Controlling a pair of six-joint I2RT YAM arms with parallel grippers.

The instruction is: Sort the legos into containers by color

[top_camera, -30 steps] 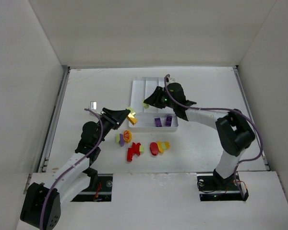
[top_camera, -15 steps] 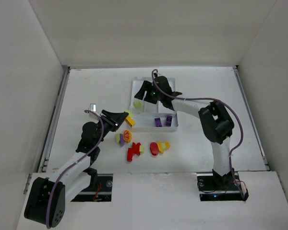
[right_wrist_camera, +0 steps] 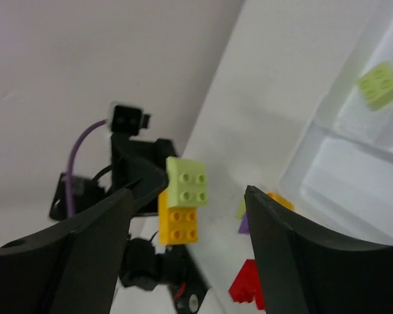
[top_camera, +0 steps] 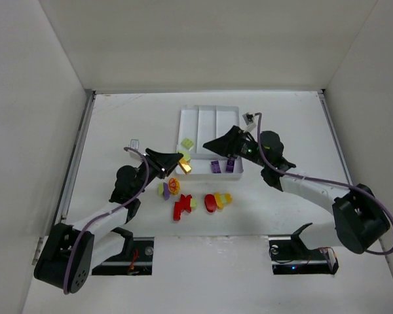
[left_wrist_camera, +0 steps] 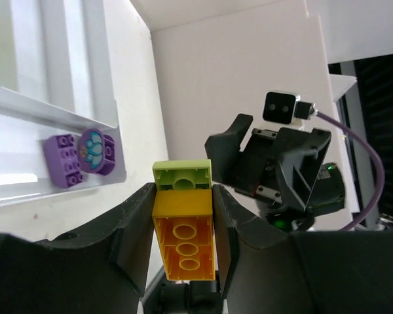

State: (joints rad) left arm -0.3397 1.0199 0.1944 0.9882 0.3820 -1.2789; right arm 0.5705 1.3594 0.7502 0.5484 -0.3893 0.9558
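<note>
At the lower-left corner of the tray, left of frame centre, a yellow-orange brick with a light green brick stuck on it sits clamped in your left tool; your right tool hangs over the tray, jaws apart.

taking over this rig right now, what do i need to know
Left hand: shut on a yellow-orange brick with a light green brick stuck on it, by the near left corner of the tray.
Right hand: open, empty, over the tray's near part.
Done: one green brick in the left long section, two purple pieces in the crosswise section.
Left: the held pair, probably to be split by color, and the loose pile of red, yellow, green and purple bricks on the table before the tray.
</note>
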